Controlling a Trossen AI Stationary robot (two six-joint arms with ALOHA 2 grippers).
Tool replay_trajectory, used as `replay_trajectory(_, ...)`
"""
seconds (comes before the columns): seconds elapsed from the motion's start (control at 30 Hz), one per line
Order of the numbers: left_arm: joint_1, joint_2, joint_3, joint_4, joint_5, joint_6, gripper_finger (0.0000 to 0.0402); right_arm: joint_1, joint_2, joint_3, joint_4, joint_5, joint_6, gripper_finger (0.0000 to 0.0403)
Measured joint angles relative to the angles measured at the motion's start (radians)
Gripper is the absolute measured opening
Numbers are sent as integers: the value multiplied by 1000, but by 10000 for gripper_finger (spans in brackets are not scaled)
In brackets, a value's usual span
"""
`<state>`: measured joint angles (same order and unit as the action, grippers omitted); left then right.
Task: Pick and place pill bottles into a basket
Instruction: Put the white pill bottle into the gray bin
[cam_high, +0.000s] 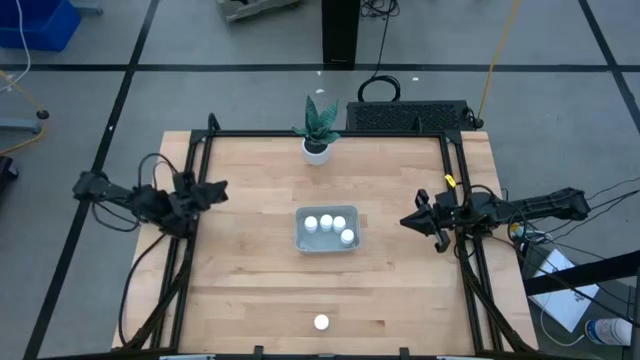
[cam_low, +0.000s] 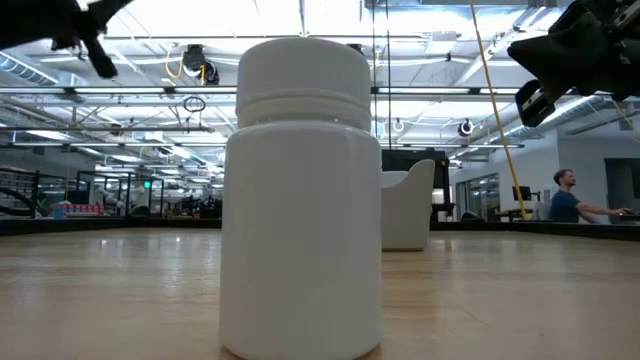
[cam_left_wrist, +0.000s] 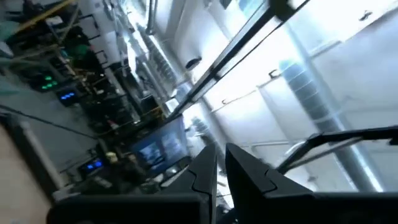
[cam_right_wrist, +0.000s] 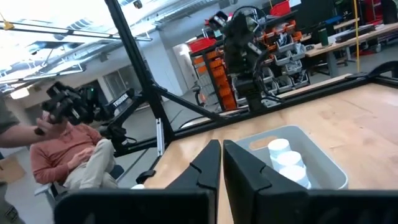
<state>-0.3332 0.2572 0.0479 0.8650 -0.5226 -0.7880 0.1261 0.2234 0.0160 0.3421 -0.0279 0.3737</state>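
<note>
The pale grey-blue basket (cam_high: 325, 243) sits at the table's middle with several white pill bottles (cam_high: 326, 221) standing in it. It also shows in the right wrist view (cam_right_wrist: 323, 163), with bottles (cam_right_wrist: 280, 149) inside. One more pill bottle (cam_high: 321, 322) stands upright on its base near the table's near edge, and fills the low view (cam_low: 300, 200). My left gripper (cam_high: 222, 189) is shut and empty, raised at the table's left side. My right gripper (cam_high: 404, 222) is shut and empty, raised at the right side, pointing toward the basket.
A white plant pot (cam_high: 317, 150) with a green plant stands at the far edge's middle. A black ribbed box (cam_high: 410, 115) lies behind the far right corner. A black frame (cam_high: 452, 180) borders the table. A person (cam_right_wrist: 68, 155) sits in the room beyond.
</note>
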Motion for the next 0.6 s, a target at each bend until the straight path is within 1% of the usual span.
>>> replay_trajectory(0.1, -1, 74, 108, -20, 33, 34, 37, 0, 0, 0, 1, 0, 0, 13)
replay_trajectory(0.2, -4, 205, 276, -135, 90, 127, 37, 0, 0, -1, 4, 0, 0, 12)
replay_trajectory(0.33, -4, 468, 565, -346, 147, 197, 37, 0, 0, -1, 4, 0, 0, 12)
replay_trajectory(0.43, -4, 661, 777, -522, 235, 245, 37, 0, 0, -1, 4, 0, 0, 14)
replay_trajectory(0.53, -4, 843, 976, -665, 325, 337, 37, 0, 0, -1, 4, 0, 0, 16)
replay_trajectory(0.6, -4, 950, 1096, -760, 349, 422, 37, 0, 0, -1, 4, 0, 0, 15)
